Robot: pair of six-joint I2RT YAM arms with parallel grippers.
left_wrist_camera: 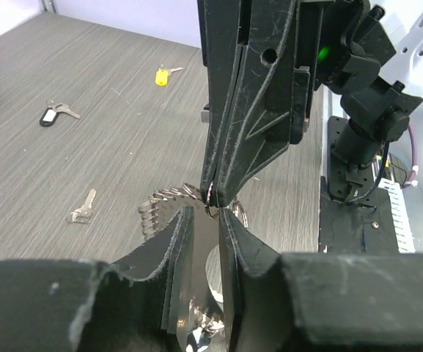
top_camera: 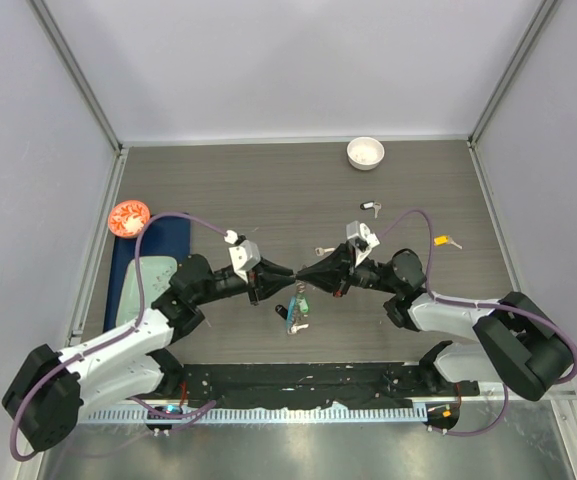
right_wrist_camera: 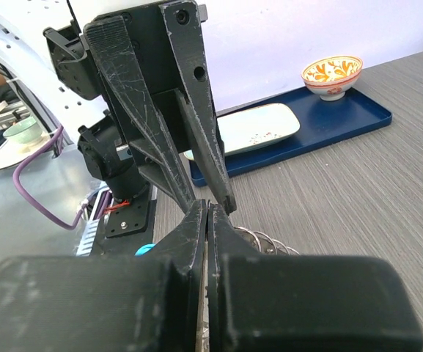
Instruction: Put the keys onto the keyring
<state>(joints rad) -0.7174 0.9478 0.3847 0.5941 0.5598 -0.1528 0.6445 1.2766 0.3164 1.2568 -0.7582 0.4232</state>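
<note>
The two end effectors meet tip to tip over the middle of the bench [top_camera: 218, 180]. The right end effector [top_camera: 310, 273] is closed tight, and its tips pinch the wire of the keyring [top_camera: 296, 312]. The keyring hangs just below that meeting point, at 6 o'clock from it, with its blue segment showing. The left end effector [top_camera: 280, 272] stands only a narrow gap open with the ring's coils [left_wrist_camera: 160, 209] at its tips; I cannot tell whether it grips them.

From the meeting point, a plain key [top_camera: 323, 250] lies near at 2 o'clock. A black-tag key [top_camera: 369, 207] lies farther along the same line, and a yellow-tag key [top_camera: 450, 241] lies near 3 o'clock. All three lie loose on the bench, and their tags are too small to read. A white bowl [top_camera: 365, 152] sits at 1 o'clock. A patterned orange bowl [top_camera: 128, 217] at 10 o'clock stands on a blue tray [top_camera: 168, 235] beside a pale plate [top_camera: 153, 275].
</note>
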